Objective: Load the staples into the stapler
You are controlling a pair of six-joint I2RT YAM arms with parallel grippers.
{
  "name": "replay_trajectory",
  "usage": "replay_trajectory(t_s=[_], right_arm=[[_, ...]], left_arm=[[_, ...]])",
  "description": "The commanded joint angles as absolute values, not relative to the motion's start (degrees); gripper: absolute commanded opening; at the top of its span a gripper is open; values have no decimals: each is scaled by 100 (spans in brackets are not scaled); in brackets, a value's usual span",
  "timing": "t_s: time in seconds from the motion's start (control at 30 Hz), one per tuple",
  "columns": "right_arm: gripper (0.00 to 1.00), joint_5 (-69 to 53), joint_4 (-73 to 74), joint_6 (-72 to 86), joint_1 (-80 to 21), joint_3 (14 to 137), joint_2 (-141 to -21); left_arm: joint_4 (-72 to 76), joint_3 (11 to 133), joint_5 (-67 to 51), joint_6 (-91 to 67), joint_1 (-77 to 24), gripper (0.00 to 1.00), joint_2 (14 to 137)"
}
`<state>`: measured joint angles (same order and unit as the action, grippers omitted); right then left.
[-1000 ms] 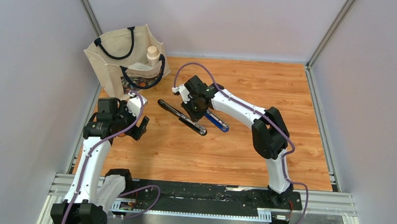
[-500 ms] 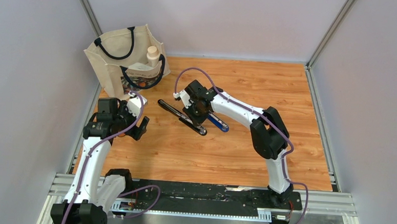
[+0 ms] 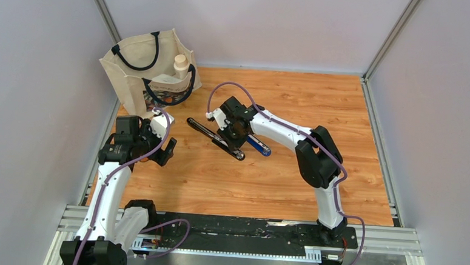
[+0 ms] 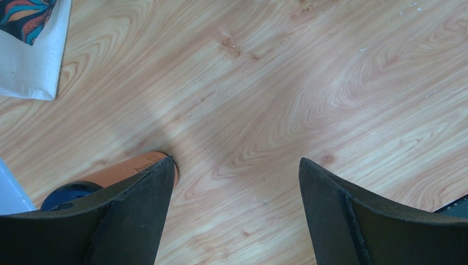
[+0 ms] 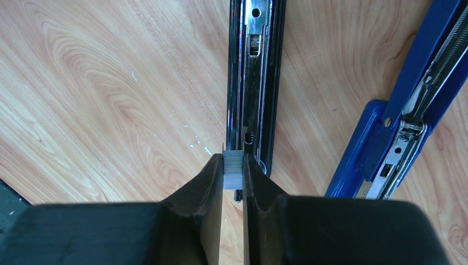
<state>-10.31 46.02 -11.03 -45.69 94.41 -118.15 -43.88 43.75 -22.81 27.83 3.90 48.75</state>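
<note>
At the upper left of the overhead view you have a cream tote bag [image 3: 140, 73] with dark handles, a white bottle [image 3: 181, 65] poking out of it; the rest of its contents are too tangled to name. Just below it your left gripper [image 3: 166, 149] hangs over the tabletop [image 3: 290, 184]. In its wrist view the left gripper [image 4: 236, 165] is spread wide with only bare wood between the fingers. An orange-brown cylinder [image 4: 129, 168] with a dark blue end is mostly hidden behind the left-hand finger, and you cannot tell what it is. A corner of the bag [image 4: 30, 61] is cut off at the upper left. Toward the centre, the black stapler [image 3: 211, 136] lies opened flat on a diagonal, and your right gripper [image 3: 235, 136] covers its lower end from above. In the right wrist view the right gripper [image 5: 232, 161] is pinched narrow on the staples [image 5: 233, 172], a short grey strip whose top edge alone shows. It sits at the near end of the black stapler's [image 5: 255, 83] chrome channel, but you cannot tell whether it touches. At the right, the blue stapler [image 5: 400, 105] lies open too, cut off by the frame edge.
</note>
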Motion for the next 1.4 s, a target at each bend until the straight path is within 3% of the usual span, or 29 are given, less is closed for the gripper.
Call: replay_trajectory(t_s=[0.0,1.37], right_arm=[[15,-1239,4324,-1213,-4491,9396,-11523],[16,-1195,4104,-1362,-4386,9343,-11566]], left_arm=[[-4271,4333,-2320,2909,422,91,4825],[-4245,4307,-2338,2900,422,91,4843]])
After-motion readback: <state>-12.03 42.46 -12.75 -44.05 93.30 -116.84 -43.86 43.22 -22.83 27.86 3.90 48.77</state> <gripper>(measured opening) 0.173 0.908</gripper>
